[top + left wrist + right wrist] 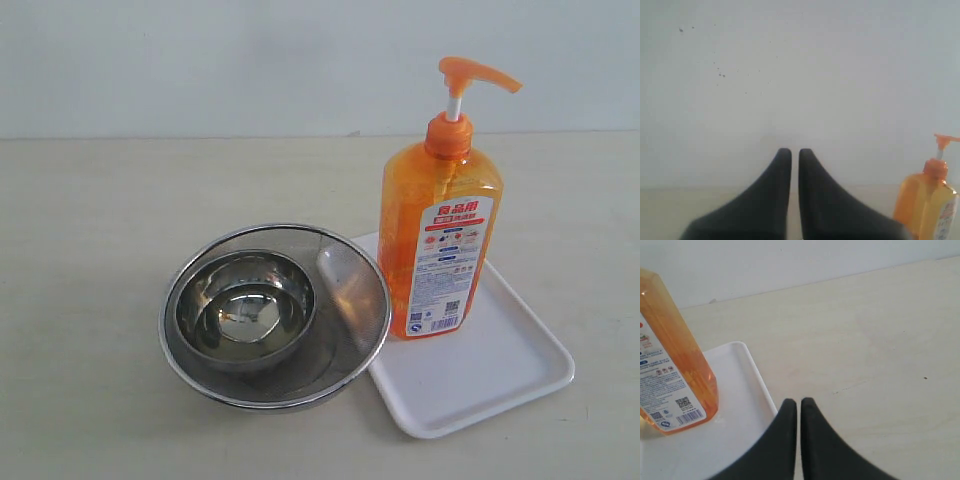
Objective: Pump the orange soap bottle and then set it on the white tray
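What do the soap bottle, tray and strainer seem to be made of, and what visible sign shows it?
Orange soap bottle: translucent glossy plastic, probably; light glows through its walls. White tray: smooth, opaque, likely plastic, with rounded moulded rim. Strainer: fine metal mesh, seemingly steel, with shiny rim.

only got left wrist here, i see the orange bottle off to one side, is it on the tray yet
observer: yes, the orange soap bottle stands upright on the white tray.
operator: anything else near it
observer: a mesh strainer with a steel bowl inside sits beside the tray, overlapping its edge in the exterior view.
operator: right gripper holding it
observer: no, the right gripper is shut and empty, up in the air, apart from the bottle.
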`<state>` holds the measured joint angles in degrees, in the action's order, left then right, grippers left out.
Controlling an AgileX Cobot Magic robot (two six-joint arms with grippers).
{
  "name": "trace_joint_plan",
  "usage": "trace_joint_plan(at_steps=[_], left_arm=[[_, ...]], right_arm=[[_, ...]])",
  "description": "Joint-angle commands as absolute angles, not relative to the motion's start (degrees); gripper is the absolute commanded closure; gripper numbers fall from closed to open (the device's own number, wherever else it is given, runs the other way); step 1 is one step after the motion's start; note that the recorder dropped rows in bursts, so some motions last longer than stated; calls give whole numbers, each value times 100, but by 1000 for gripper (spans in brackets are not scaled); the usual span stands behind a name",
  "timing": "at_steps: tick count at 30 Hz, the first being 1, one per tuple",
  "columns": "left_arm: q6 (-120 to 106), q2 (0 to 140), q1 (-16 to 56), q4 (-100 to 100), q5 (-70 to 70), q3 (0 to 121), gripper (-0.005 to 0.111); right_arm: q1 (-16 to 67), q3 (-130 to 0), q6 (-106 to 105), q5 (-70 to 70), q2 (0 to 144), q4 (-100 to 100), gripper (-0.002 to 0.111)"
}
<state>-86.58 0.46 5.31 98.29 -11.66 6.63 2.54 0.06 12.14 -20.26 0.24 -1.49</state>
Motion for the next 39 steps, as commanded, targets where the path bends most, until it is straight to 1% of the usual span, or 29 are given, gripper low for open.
trace_joint_plan(at_steps=[1,2,5,7,8,11,15,20,25,39], left_arm=[[-6368,35,514,7766,-825,411,102],[-5468,35,514,6774,-631,356,102],[-1636,35,514,3236,-284,187,102],[-79,30,514,1605,-307,121,102],[496,20,514,975,-346,74,102],[1276,20,514,67,-393,0,102],[1186,0,514,-133,-503,0,102],[584,0,514,-133,-979,0,102],[367,0,514,-133,-1970,0,102],[336,0,514,-85,-2019,0,102]], right_arm=[[233,0,1177,-1994,0,-190,108],[233,0,1177,-1994,0,-190,108],[233,0,1177,-1994,0,-190,108],[233,0,1177,-1994,0,-190,108],[233,0,1177,-1994,0,-190,108],[233,0,1177,-1994,0,-190,108],[233,0,1177,-1994,0,-190,108],[233,0,1177,-1994,0,-190,108],[233,0,1177,-1956,0,-190,108],[233,0,1177,-1956,0,-190,108]])
